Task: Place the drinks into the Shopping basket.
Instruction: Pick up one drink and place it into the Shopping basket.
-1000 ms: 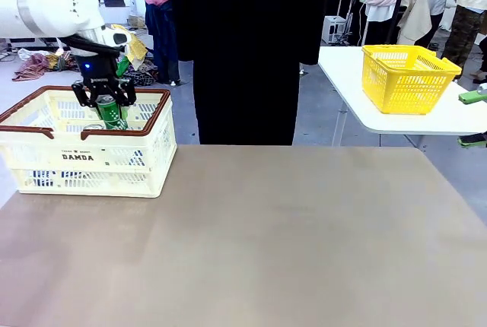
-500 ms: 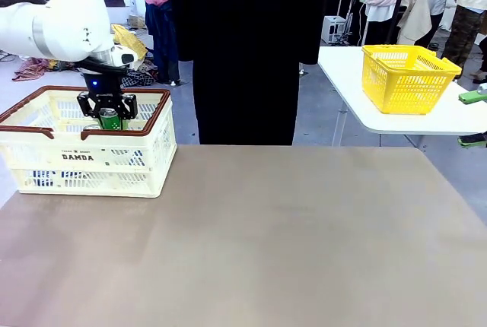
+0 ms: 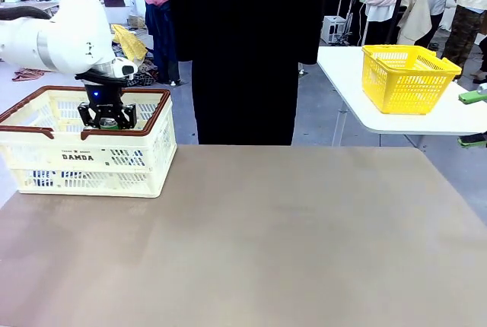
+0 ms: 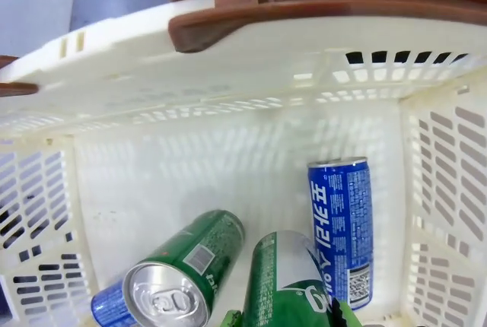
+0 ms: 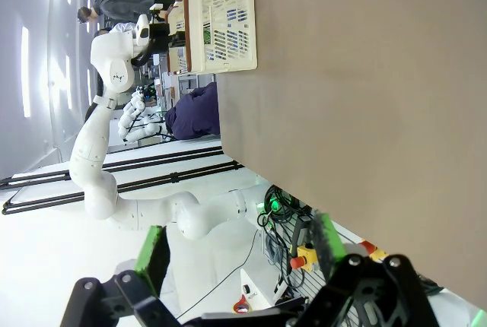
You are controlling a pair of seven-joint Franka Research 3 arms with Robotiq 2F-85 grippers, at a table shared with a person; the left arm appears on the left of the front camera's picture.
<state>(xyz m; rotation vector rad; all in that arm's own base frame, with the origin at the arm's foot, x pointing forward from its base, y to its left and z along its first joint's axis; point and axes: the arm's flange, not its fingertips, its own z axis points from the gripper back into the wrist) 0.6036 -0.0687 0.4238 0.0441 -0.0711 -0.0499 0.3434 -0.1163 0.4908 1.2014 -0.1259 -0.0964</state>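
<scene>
drinks lay in the shopping basket (image 3: 46, 161) at the desk's far left; the left gripper (image 4: 285, 315), fingers clamped on a green can (image 4: 281, 281), hung inside, long axis pointing floorward, blue can (image 4: 341, 228) just beside. right gripper (image 5: 240, 262) gaped, empty.

Grey floor (image 3: 319, 114), white side table (image 3: 426, 118) beyond brown tabletop (image 3: 251, 243).

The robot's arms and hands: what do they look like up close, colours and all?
The left arm is made of smooth, rounded white segments with grey bands at the joints. Its left hand is a black block with a small blue light at the wrist. The right hand is also black, an angular linkage with two fingers carrying bright green pads.
</scene>
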